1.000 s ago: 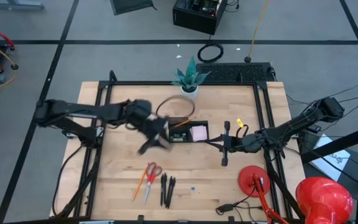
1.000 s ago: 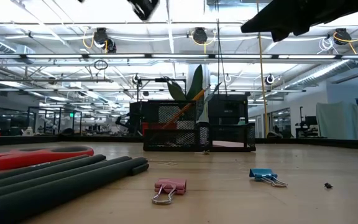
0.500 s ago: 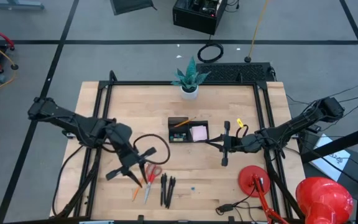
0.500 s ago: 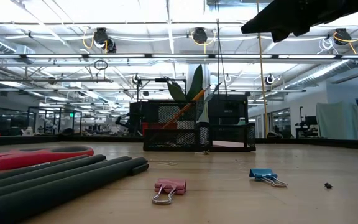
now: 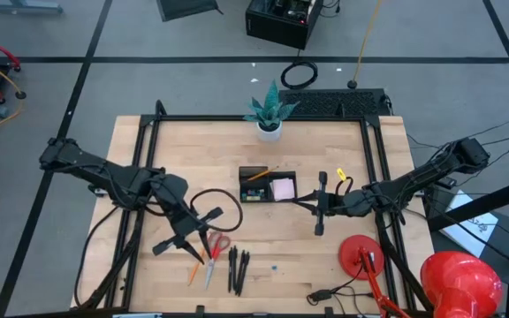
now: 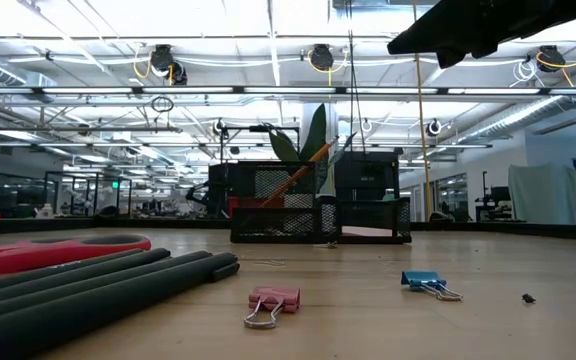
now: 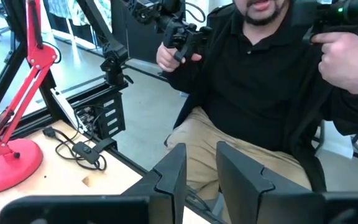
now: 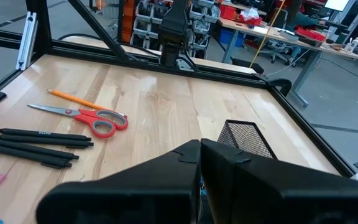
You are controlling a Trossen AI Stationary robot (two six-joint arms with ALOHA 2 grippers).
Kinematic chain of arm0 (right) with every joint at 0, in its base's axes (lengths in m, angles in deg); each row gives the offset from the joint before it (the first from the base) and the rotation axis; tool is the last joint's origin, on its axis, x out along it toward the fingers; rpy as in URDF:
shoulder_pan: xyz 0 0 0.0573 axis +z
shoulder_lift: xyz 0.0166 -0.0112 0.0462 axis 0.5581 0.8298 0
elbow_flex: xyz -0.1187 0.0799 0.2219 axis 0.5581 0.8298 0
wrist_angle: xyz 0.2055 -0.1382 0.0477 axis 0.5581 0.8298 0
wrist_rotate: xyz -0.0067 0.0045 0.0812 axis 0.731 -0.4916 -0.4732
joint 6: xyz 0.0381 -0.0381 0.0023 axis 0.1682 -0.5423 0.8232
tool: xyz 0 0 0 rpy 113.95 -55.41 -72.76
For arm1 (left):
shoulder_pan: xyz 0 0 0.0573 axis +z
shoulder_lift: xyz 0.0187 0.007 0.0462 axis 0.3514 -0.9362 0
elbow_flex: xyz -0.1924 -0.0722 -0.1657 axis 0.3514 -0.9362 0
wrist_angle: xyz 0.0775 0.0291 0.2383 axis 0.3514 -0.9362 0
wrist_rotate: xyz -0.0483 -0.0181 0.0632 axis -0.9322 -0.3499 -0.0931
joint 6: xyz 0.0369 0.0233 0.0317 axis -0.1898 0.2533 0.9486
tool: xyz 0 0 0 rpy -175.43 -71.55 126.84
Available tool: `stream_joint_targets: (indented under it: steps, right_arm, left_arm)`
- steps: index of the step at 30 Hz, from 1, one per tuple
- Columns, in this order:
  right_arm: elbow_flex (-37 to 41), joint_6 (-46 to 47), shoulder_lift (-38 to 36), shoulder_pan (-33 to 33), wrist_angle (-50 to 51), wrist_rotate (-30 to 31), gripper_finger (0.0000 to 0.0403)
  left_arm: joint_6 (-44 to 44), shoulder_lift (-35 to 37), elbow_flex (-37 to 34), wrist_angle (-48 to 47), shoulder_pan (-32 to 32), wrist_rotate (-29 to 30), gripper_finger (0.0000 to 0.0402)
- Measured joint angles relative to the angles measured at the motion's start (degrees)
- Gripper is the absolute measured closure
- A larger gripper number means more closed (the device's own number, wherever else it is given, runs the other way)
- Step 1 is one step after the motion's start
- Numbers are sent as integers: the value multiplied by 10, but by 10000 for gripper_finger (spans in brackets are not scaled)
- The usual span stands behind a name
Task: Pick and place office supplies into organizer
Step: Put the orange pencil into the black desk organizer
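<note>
From above, the left claw [image 5: 203,250] is seen slightly parted and empty, moved from the organizer [image 5: 268,185] down to just beside the red-handled scissors [image 5: 214,253] and orange pencil [image 5: 196,265]. The right claw [image 5: 320,204], pressed together, is unmoved beside the organizer. At desk level, nothing is changed. In the right wrist view, four black pens [image 8: 36,147] are seen beyond its claw.

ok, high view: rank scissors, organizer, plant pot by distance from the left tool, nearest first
1. Red-handled scissors: right beside the left tool, toward the table's front edge.
2. Organizer: mid-table, off toward the right arm.
3. White plant pot: at the far edge, behind the organizer.
</note>
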Motion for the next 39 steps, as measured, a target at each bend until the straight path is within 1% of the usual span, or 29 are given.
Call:
stream_joint_targets:
  steps: [2,4,6,7,9,12,15,17,19,20,23,26,28,35,39]
  right_arm:
    - [0,0,0,0,0,0,399]
    - [0,0,0,0,0,0,399]
    - [0,0,0,0,0,0,399]
    - [0,0,0,0,0,0,399]
    - [0,0,0,0,0,0,399]
    - [0,0,0,0,0,0,399]
    - [0,0,0,0,0,0,399]
    - [0,0,0,0,0,0,399]
    - [0,1,0,0,0,0,399]
    - [0,1,0,0,0,0,399]
    - [0,1,0,0,0,0,399]
    - [0,4,0,0,0,0,399]
    - [0,17,0,0,0,-1,399]
    - [0,26,0,0,0,-1,399]
    - [0,30,0,0,0,-1,399]
  left_arm:
    - [0,0,0,0,0,2,311]
    - [0,0,0,-2,0,23,311]
    - [1,0,0,-16,-1,63,311]
    - [0,0,-5,-18,-1,92,311]
    - [-5,-1,-21,-24,-2,161,312]
    - [-27,-3,-49,-32,-2,309,312]
    - [-82,-2,-80,-24,1,455,312]
    - [-127,-2,-98,-27,2,523,312]
    - [-158,-3,-113,-27,1,561,312]
    - [-169,-2,-120,-25,1,570,312]
    - [-178,-2,-141,-10,-1,571,312]
    - [-178,-2,-158,22,-12,565,312]
    - [-185,-2,-162,27,-20,555,312]
    - [-320,-2,-162,18,-30,488,311]
    - [-379,-2,-162,-41,-41,482,312]
